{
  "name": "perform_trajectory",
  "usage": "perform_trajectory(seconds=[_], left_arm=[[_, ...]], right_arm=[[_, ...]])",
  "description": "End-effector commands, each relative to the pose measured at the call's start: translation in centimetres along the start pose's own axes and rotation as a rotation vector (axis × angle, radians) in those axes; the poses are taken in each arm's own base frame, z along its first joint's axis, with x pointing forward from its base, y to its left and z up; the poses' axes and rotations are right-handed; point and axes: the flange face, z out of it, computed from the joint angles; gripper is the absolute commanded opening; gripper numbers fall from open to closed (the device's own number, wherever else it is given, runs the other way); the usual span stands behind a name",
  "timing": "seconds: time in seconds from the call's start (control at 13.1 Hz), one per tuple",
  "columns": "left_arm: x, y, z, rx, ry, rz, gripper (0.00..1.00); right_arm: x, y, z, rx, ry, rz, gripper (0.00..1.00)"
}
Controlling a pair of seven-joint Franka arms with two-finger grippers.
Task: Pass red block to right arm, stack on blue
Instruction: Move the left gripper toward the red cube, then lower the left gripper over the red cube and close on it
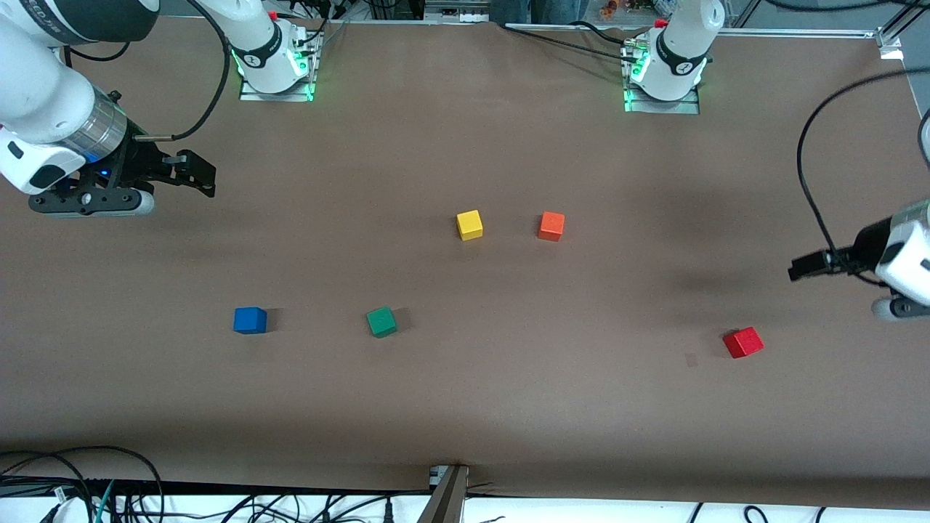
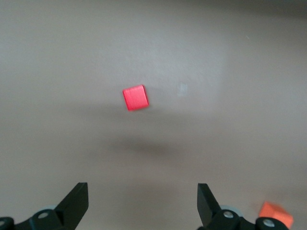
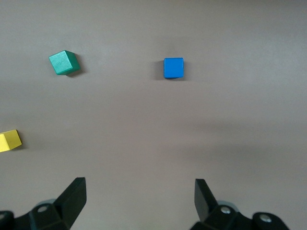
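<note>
Both pairs of fingers stand wide apart and hold nothing. On the left gripper (image 2: 143,206) the two black fingers (image 2: 76,201) show a broad gap between them, and only bare tabletop (image 1: 465,407) is seen through it. On the right gripper (image 3: 140,203) the fingers (image 3: 74,199) are spread just as far, also with nothing between them and touching nothing.

The red block (image 1: 742,342) lies on the tabletop, well apart from the other cubes, toward the left arm's end. Taking this block as the landmark: the left gripper (image 1: 799,267) hangs in the air near it, not directly over it. The orange cube (image 1: 551,226) is farther from the front camera than the red block and more toward the middle, with the yellow cube (image 1: 469,224) just beside the orange one. The green cube (image 1: 381,321) and the blue cube (image 1: 250,319) lie much more toward the right arm's end. The right gripper (image 1: 190,174) hangs over bare tabletop at that end, farthest from the red block.

The left wrist view shows the red block (image 2: 135,97) turned a little askew, and a corner of the orange cube (image 2: 276,214). The right wrist view does not show the red block; it shows the blue cube (image 3: 173,67), the green cube (image 3: 63,63) and part of the yellow cube (image 3: 9,141). Only the front view shows all five cubes together with both arms.
</note>
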Motion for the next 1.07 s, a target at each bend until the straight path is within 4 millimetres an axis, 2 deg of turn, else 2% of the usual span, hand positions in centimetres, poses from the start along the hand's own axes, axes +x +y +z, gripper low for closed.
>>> perform_trajectory(seconds=[0.0, 0.15, 0.38, 0.46, 0.69, 0.92, 0.99], left_arm=[[2.5, -0.7, 4.9, -0.037, -0.008, -0.067, 1.0], [4.1, -1.5, 8.8, -0.032, 0.001, -0.08, 1.0], [5.7, -3.6, 14.1, -0.036, 0.035, -0.115, 1.0], [6.1, -4.0, 16.6, -0.036, 0.047, -0.122, 1.0], [5.4, -4.0, 22.2, -0.043, 0.086, -0.151, 1.0], [4.7, -3.9, 25.3, -0.042, 0.118, -0.155, 1.0], [4.8, -3.7, 25.6, -0.042, 0.126, -0.156, 1.0]], right_arm=[[0.1, 0.0, -0.6, 0.004, -0.003, 0.002, 1.0], [0.1, 0.0, -0.6, 0.005, -0.004, 0.002, 1.0], [0.1, 0.0, -0.6, 0.004, -0.002, 0.002, 1.0], [0.1, 0.0, -0.6, 0.004, -0.002, 0.002, 1.0], [0.1, -0.1, -0.6, 0.005, -0.002, 0.0, 1.0], [0.1, -0.1, -0.6, 0.004, 0.0, -0.001, 1.0], [0.1, -0.1, -0.6, 0.004, 0.0, -0.001, 1.0]])
